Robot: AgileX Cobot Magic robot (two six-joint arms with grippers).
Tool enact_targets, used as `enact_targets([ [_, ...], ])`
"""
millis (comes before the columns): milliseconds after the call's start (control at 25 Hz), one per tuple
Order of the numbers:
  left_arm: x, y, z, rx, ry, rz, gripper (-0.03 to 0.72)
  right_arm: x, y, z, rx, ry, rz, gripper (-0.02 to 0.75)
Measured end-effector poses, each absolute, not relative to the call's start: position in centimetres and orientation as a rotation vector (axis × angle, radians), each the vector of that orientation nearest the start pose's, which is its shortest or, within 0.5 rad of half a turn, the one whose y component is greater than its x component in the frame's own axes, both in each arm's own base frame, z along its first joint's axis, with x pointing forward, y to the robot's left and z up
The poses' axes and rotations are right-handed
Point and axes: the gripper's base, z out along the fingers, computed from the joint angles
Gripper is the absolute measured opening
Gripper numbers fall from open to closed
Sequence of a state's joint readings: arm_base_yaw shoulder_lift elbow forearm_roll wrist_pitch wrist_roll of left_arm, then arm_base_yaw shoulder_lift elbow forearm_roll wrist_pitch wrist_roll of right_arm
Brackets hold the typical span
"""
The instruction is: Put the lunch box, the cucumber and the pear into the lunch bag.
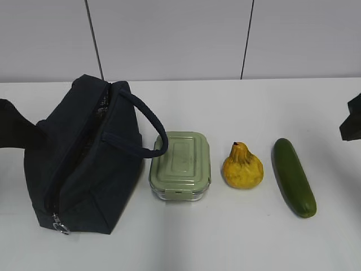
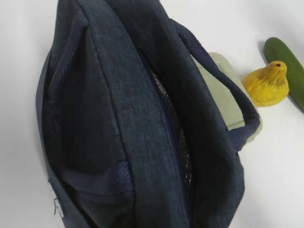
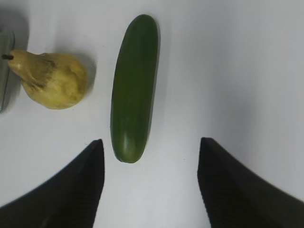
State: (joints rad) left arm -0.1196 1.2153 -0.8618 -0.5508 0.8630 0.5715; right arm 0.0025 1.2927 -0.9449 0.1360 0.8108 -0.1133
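The navy lunch bag point(image 1: 84, 164) stands at the left with its top slit open and its strap handle point(image 1: 148, 121) looped over toward the lunch box point(image 1: 181, 165), which lies shut beside it. The yellow pear point(image 1: 242, 166) and the dark green cucumber point(image 1: 293, 176) lie to its right. The bag point(image 2: 133, 133) fills the left wrist view, where no fingers show. A dark shape point(image 1: 12, 125) at the left edge touches the bag's far side; it is my left gripper. My right gripper point(image 3: 149, 149) is open and empty, high above the table to the right of the cucumber.
All things rest on a white table point(image 1: 237, 237). A grey panelled wall point(image 1: 180, 39) runs along the back. The pear point(image 3: 52, 80) lies left of the cucumber in the right wrist view. My right arm shows at the exterior view's right edge point(image 1: 352, 118).
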Motion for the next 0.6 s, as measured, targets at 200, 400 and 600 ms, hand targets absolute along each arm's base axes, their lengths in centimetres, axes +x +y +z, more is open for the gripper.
enact_targets([
  [200,22.1,-6.2,28.3,0.549,2.519,-0.481,0.242,25.9,1.1,27.3,-0.085,2.672,0.138,0.476],
  [400,22.2,-5.8,28.2,0.517,2.538,-0.431,0.242,26.5,1.3,26.5,-0.103,2.692,0.174,0.476],
  [600,22.8,-5.9,27.3,0.506,2.576,-0.443,0.242,27.5,1.5,25.9,-0.107,2.703,0.205,0.476],
])
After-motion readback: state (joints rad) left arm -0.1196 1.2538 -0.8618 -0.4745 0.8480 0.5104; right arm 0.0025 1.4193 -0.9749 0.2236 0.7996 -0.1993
